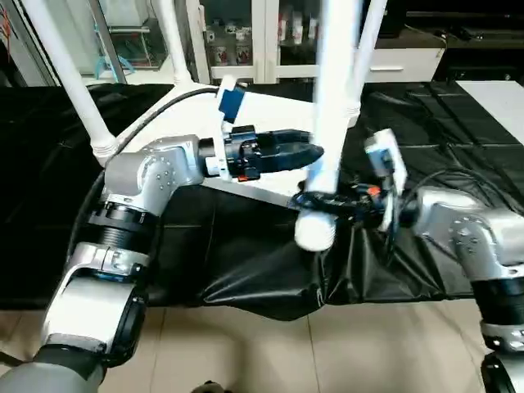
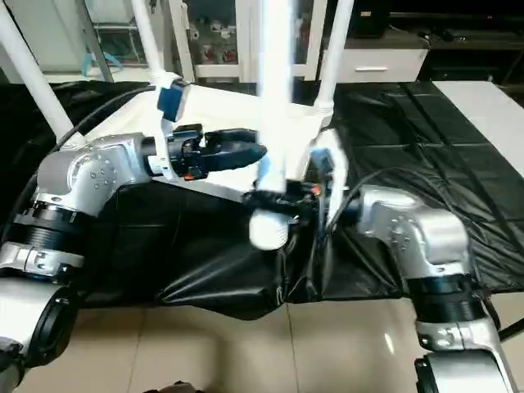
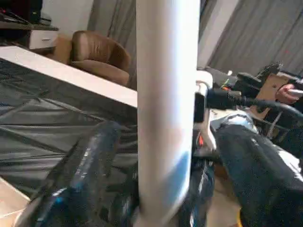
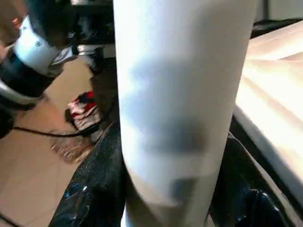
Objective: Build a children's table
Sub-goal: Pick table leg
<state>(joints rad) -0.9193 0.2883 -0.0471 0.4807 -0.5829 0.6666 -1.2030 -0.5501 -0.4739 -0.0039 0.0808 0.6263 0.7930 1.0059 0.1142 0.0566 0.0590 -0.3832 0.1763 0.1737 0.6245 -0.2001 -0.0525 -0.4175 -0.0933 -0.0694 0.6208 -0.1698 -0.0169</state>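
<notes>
Standing upright, leg [image 1: 332, 106], right tool [image 1: 321, 203] clamping

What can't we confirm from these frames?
- Loose leg: top cut off by the head views' upper edge.
- Near corner socket of the tabletop: hidden behind the right gripper and that leg.
- Right gripper: fingers blurred, wrapped around the leg.

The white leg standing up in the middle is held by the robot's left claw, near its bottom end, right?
Not quite: it is the right claw that grips the white leg near its bottom end, as the left eye view shows. The left claw sits beside the leg, a little higher, its fingers apart on either side of the leg in the left wrist view. The rest is right: the leg stands upright in the middle.
</notes>
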